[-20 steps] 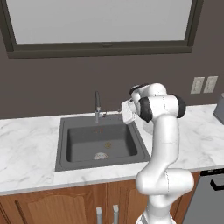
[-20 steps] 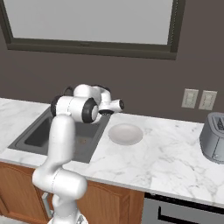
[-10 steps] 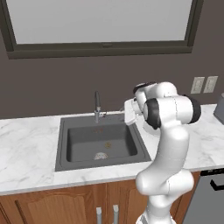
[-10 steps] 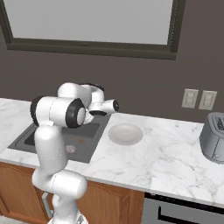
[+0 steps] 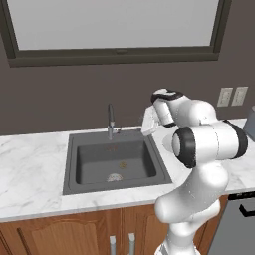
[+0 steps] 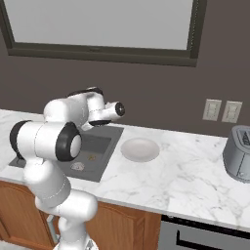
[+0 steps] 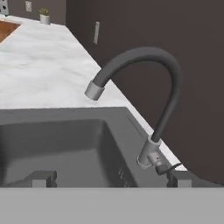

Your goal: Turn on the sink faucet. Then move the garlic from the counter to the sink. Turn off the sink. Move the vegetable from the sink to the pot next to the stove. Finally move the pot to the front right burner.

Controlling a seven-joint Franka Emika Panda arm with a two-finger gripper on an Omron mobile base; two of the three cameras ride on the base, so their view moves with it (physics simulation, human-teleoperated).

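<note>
So the arm is folded up over the counter [image 5: 30, 164] with its hand held out level, just right of the sink [image 5: 115, 160] at the back corner. The gripper [image 7: 107, 178] points straight across the basin toward the faucet [image 7: 148, 105]. From the hand camera I can see both dark fingertips [image 7: 41, 177] poking up at the bottom with a wide gap between them, so the jaws are spread and nothing is in them.

The faucet stands at the back rim of the sink, roughly centered, gooseneck curving over the basin with its silver tip hanging above the bowl. Its little side lever [image 7: 162, 168] sticks out from the base, and the right fingertip sits just beside it in that view. I can't tell if they're actually touching.

Down in the basin there's the round drain [image 5: 115, 178] and a small yellowish thing [image 5: 122, 165] near it, too tiny for me to say what it is. No water visible from the spout.

Off to the right of the sink a white plate [image 6: 140, 149] lies on the marble, and further along there's a grey toaster [image 6: 238, 154] below two wall outlets [image 6: 221, 111].
</note>
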